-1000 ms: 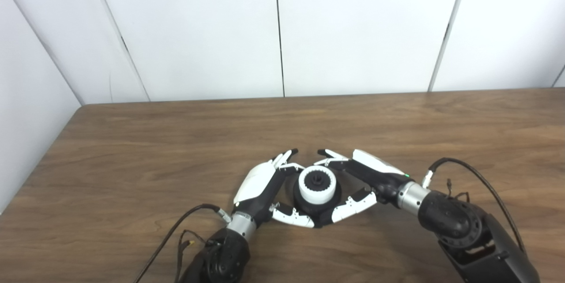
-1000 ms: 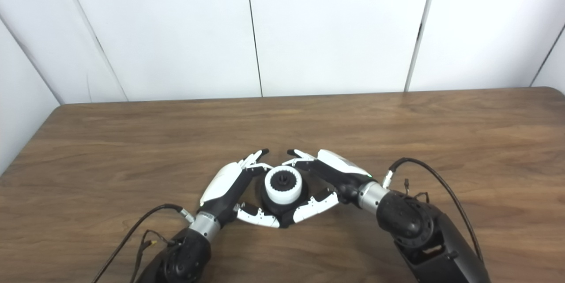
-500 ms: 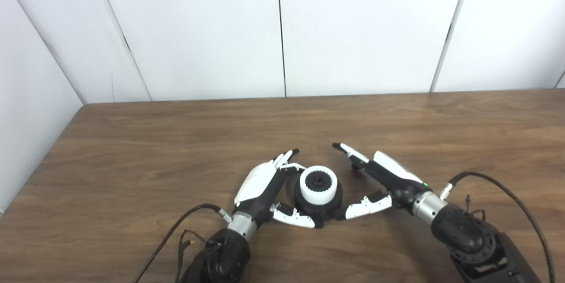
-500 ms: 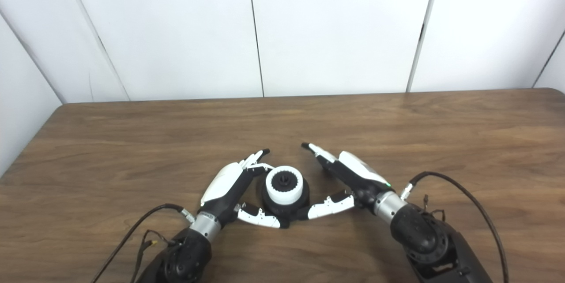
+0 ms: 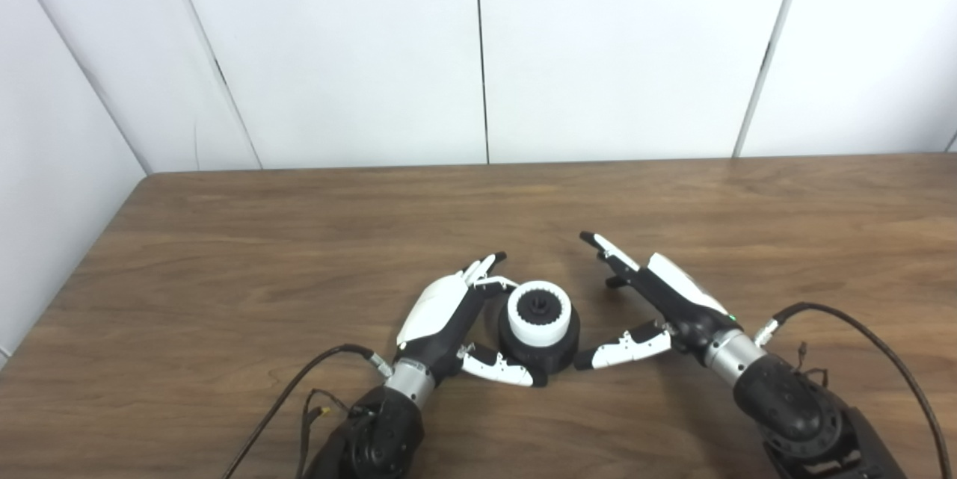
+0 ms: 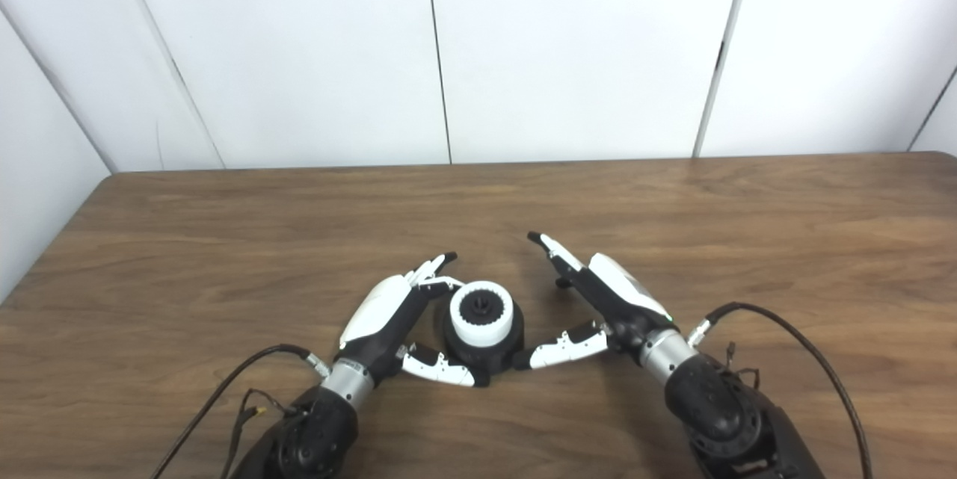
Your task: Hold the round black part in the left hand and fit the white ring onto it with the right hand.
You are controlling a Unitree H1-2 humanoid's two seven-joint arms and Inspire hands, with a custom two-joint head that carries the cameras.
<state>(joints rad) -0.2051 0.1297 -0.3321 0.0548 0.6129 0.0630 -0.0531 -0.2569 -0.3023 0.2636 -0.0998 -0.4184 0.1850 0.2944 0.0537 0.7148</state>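
Right hand [image 5: 658, 307] has withdrawn, seemingly clear of white ring [image 5: 539, 312].

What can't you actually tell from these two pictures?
- Whether the ring is fully seated on the black part: both views, the ring hides the joint.
- Whether the left hand grips the part: fingers partly hidden behind it.
- The right arm: cut off by the bottom edge.
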